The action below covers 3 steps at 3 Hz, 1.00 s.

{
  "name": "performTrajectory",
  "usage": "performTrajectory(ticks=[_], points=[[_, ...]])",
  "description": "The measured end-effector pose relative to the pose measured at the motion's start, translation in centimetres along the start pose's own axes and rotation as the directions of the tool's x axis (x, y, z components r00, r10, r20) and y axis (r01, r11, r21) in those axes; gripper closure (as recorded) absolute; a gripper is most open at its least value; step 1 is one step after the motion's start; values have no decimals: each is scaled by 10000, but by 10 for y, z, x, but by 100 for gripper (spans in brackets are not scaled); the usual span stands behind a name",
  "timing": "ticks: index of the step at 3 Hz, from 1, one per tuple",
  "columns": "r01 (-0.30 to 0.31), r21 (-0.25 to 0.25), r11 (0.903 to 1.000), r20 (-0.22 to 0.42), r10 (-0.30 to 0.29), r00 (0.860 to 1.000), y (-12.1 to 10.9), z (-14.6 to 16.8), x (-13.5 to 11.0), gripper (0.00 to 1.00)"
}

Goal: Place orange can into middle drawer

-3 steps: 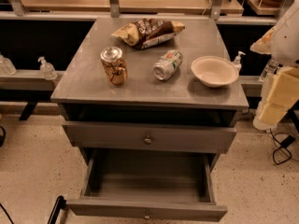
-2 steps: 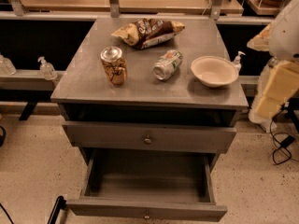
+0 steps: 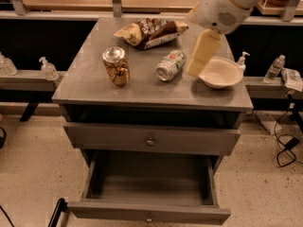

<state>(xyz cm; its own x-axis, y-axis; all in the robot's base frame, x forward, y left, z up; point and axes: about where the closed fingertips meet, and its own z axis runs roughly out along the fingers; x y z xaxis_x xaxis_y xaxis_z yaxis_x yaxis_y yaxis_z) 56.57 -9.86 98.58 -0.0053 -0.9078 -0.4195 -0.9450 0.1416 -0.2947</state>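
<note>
The orange can (image 3: 116,66) stands upright on the left part of the grey cabinet's top (image 3: 94,86). The middle drawer (image 3: 149,213) is pulled out at the bottom, and no objects show inside it. My gripper (image 3: 203,53) hangs from the white arm (image 3: 227,6) that reaches in from the upper right. It is above the tabletop between the lying can and the bowl, well to the right of the orange can and holding nothing that I can see.
A green, white and red can (image 3: 170,65) lies on its side mid-table. A white bowl (image 3: 220,72) sits at the right, a chip bag (image 3: 151,32) at the back. The knobbed drawer (image 3: 151,138) above is shut. Cables (image 3: 284,150) lie on the floor at right.
The arm has swung left from the cabinet's right side to above the tabletop, next to the bowl. The cans, bag, bowl and drawers have not moved.
</note>
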Motion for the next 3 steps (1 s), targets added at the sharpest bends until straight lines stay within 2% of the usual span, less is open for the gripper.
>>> performTrajectory(ticks=[1, 2, 3], points=[[220, 328, 9992, 833, -246, 9962, -42, 37, -55, 0], [65, 282, 9996, 1419, -105, 9898, -74, 88, -113, 0], [184, -78, 9998, 1519, -170, 9882, -78, 132, -147, 0]])
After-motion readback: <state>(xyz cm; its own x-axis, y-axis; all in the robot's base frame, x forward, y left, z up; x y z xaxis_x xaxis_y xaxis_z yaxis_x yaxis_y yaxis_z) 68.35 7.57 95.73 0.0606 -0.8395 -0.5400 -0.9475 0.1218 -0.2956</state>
